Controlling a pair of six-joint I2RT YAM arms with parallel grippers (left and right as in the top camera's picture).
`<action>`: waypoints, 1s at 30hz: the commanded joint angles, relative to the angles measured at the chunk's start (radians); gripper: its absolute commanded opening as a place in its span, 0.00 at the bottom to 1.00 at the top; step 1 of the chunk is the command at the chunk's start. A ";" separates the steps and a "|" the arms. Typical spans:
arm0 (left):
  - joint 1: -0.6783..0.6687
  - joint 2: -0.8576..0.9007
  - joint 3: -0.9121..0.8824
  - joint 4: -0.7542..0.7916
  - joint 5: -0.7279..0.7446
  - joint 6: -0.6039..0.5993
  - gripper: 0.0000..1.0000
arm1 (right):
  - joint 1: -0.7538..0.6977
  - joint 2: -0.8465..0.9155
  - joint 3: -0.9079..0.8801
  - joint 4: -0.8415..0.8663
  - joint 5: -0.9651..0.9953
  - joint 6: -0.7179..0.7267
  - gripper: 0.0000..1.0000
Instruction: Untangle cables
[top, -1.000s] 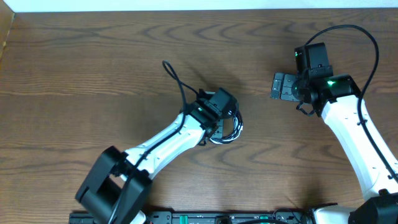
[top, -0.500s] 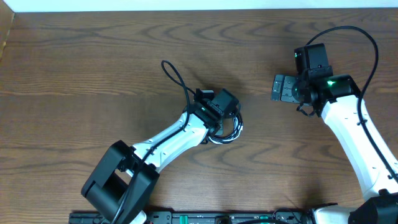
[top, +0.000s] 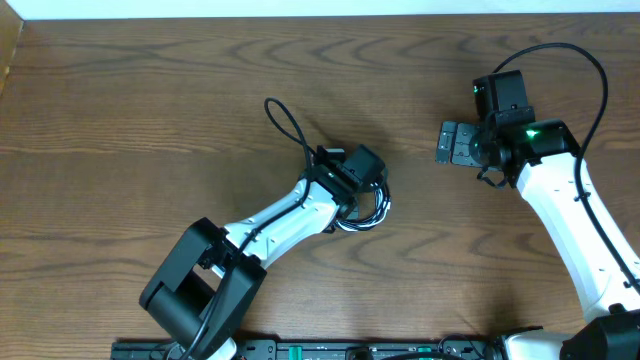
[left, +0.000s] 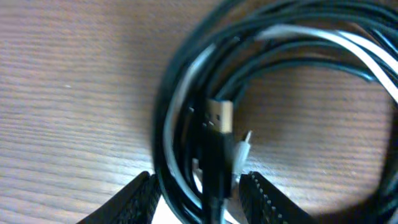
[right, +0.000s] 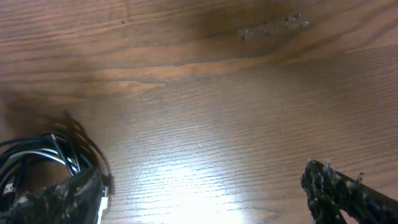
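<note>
Count: two arms, two end effectors, one tangled bundle of cables (top: 372, 208) near the middle of the counter (top: 140, 90). The exact cable count can't be read; I see several black strands and one white strand (left: 348, 43). The single black loop (top: 285, 120) up and to the left is the left arm's own cable, arching above the wood.

The left end effector (left: 198, 182) sits right over the bundle, half spread, with fingers (left: 142, 198) either side of a few black strands and the white one. Can't tell if it actually clamps them.

The right end effector (top: 455, 141) is spread wide with nothing between its fingers, well apart from the bundle.

Per view:
- Overhead gives the layout and the left arm's own cable loop, but the left wrist hides most of the coil.
- Left wrist shows two plug ends the overhead doesn't: a metal-tipped plug (left: 219, 116) on a black cord and a small white tip (left: 244, 147) just beside it, both inside the coil.
- Right wrist shows bare wood between its fingers, with the bundle at the lower-left edge, partly behind one finger (right: 65, 198).
</note>
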 joint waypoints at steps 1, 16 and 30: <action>-0.018 0.010 0.004 0.000 0.062 -0.005 0.46 | -0.006 0.000 0.008 0.000 -0.006 0.018 0.99; -0.055 0.016 0.004 0.010 0.019 0.029 0.27 | -0.005 0.000 0.008 -0.002 -0.017 0.017 0.98; -0.029 -0.218 0.150 -0.002 0.018 0.277 0.07 | 0.001 0.005 0.004 0.006 -0.022 0.017 0.65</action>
